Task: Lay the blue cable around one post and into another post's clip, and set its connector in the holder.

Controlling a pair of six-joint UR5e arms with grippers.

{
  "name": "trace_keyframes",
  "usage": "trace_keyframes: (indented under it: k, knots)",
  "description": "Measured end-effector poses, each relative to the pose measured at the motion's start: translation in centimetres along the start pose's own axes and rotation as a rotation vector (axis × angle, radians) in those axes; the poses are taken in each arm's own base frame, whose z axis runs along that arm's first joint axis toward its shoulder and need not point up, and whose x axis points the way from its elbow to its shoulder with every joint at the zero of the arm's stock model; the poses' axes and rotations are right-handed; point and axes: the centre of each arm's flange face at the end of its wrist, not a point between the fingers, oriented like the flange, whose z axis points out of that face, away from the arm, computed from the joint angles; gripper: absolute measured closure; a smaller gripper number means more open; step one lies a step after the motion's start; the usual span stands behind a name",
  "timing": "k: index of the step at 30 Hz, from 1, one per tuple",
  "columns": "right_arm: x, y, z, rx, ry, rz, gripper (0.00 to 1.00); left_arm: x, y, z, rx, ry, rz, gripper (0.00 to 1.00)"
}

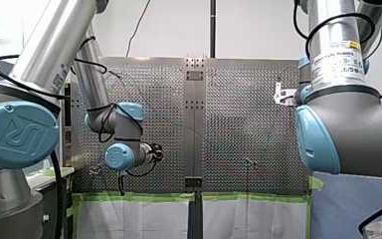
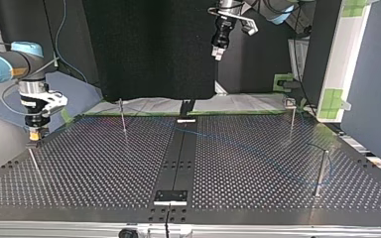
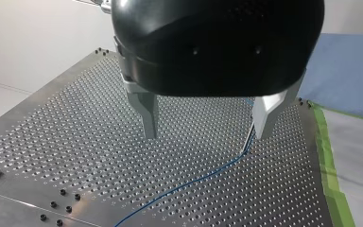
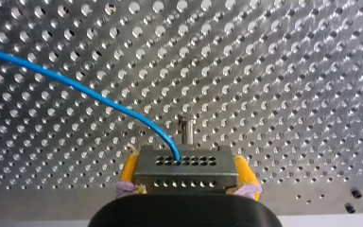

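Observation:
The right wrist view has my right gripper (image 4: pixel 185 178) shut on a grey perforated connector block (image 4: pixel 185 169), with a yellow pad (image 4: pixel 129 170) on each side. The blue cable (image 4: pixel 75 87) leaves the block's top and curves away over the plate. A thin post (image 4: pixel 185 128) stands just ahead of the block. In the top view my right gripper (image 2: pixel 33 135) hovers low at the left edge, above a slim post (image 2: pixel 32 159). High over the table's middle, my left gripper (image 2: pixel 218 52) hangs open and empty. Its metal fingers (image 3: pixel 147 116) straddle bare plate, and the cable (image 3: pixel 194 178) runs below them.
More posts stand on the perforated table (image 2: pixel 89 163): one at the back left (image 2: pixel 123 118), one at the back right (image 2: pixel 292 119), one at the near right (image 2: pixel 321 171) with the faint cable looping by it. A dark centre strip (image 2: pixel 178 158) carries a small bracket (image 2: pixel 170 197).

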Motion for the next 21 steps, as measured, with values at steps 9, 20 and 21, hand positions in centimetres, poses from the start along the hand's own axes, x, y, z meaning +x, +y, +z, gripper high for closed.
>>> trace_keyframes:
  k: [9, 20, 21]
  knots:
    - [-0.6, 1.3, 0.4, -0.006, -0.003, 0.003, 1.0, 0.0, 0.0, 0.0, -0.003, 0.002, 0.001, 0.0]
    - [-0.7, 1.7, 1.3, 0.042, -0.018, 0.004, 1.0, 0.1, 0.3, -0.1, -0.023, 0.009, 0.007, 0.0]
    - [-0.6, 1.7, 1.4, 0.049, -0.018, 0.004, 1.0, 0.1, 0.3, -0.1, -0.026, 0.012, 0.009, 0.0]
